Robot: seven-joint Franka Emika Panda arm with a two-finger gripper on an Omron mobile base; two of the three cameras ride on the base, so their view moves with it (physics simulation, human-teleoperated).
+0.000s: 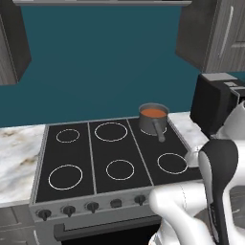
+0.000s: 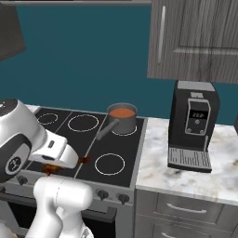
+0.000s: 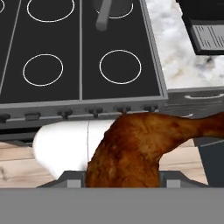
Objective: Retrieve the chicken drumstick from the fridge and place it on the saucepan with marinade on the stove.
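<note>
The chicken drumstick (image 3: pixel 131 148), a reddish-brown lump, is large at the bottom of the hand view, with my gripper (image 3: pixel 122 180) shut on it; the fingertips show on either side of it. In the right base view a small bit of the drumstick (image 2: pixel 84 160) shows beside the hand, over the stove's (image 2: pixel 69 139) front edge. The grey saucepan (image 1: pixel 153 120) (image 2: pixel 123 120) stands on the back right burner, its handle (image 3: pixel 104 14) pointing toward me. Orange-red marinade (image 1: pixel 154 113) (image 2: pixel 122 112) fills it. The stove (image 1: pixel 95 158) (image 3: pixel 83 83) is black glass with white rings. The fridge is out of view.
A black coffee machine (image 2: pixel 193 125) (image 1: pixel 215 107) stands on the marble counter (image 2: pixel 186 172) right of the stove. Dark wood cupboards (image 2: pixel 195 39) hang above it. A row of knobs (image 1: pixel 91 206) lines the stove's front. More marble counter (image 1: pixel 16 158) lies to the left.
</note>
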